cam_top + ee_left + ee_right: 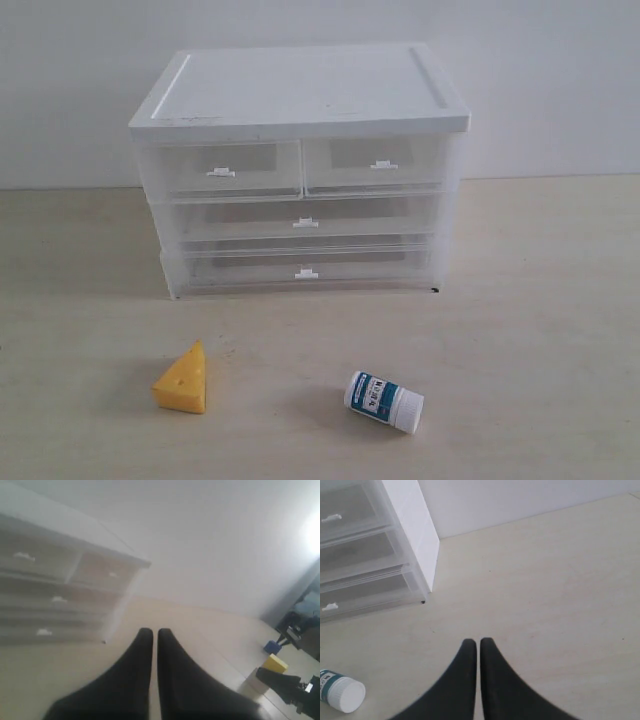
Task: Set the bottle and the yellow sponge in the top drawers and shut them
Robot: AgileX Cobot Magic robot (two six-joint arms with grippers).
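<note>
The yellow sponge [183, 379], a cheese-like wedge, stands on the table in front of the cabinet's left side. The bottle [384, 400], white with a teal label, lies on its side to the right of it and shows again in the right wrist view [341, 692]. The two top drawers [224, 168] [376, 162] are shut, each with a small white tab handle. Neither gripper appears in the exterior view. My left gripper [155, 632] is shut and empty, hanging above the table to one side of the cabinet. My right gripper [478, 643] is shut and empty, above bare table, apart from the bottle.
The white-topped cabinet [300, 95] stands at the back against a pale wall, with two full-width translucent drawers [305, 222] below the top pair. In the left wrist view, a yellow block [274, 663] and a blue one [272, 647] sit beyond the table's edge.
</note>
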